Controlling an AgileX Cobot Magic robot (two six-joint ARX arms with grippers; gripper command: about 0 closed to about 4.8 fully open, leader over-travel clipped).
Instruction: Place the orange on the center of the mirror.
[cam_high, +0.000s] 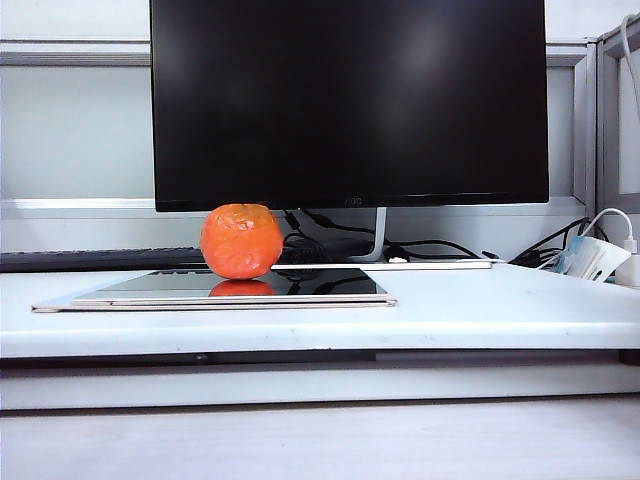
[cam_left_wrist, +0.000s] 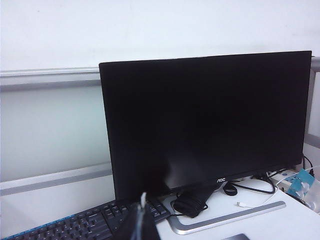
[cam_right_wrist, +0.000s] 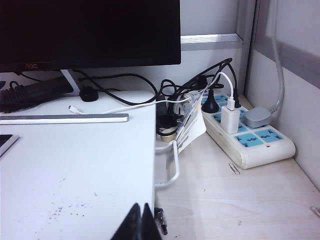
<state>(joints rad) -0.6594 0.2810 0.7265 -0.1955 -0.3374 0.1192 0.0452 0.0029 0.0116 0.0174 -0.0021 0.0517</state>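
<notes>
The orange (cam_high: 241, 241), round and bumpy, rests on the mirror (cam_high: 320, 283), about midway along its width. Its reflection shows in the dark glass right below it. The mirror lies flat on the white table, a thin panel with a pale edge. Neither gripper shows in the exterior view, and nothing touches the orange. In the left wrist view my left gripper (cam_left_wrist: 142, 222) is nearly shut on something thin, raised over the keyboard (cam_left_wrist: 75, 227) and facing the monitor. My right gripper (cam_right_wrist: 140, 224) is shut and empty above the table's right edge. The orange is out of both wrist views.
A large black monitor (cam_high: 350, 100) stands behind the mirror on a silver foot (cam_right_wrist: 65, 118), with a keyboard (cam_high: 100, 259) to the left. Tangled cables (cam_right_wrist: 170, 92) and a white power strip (cam_right_wrist: 245, 135) lie on the lower wooden surface at the right.
</notes>
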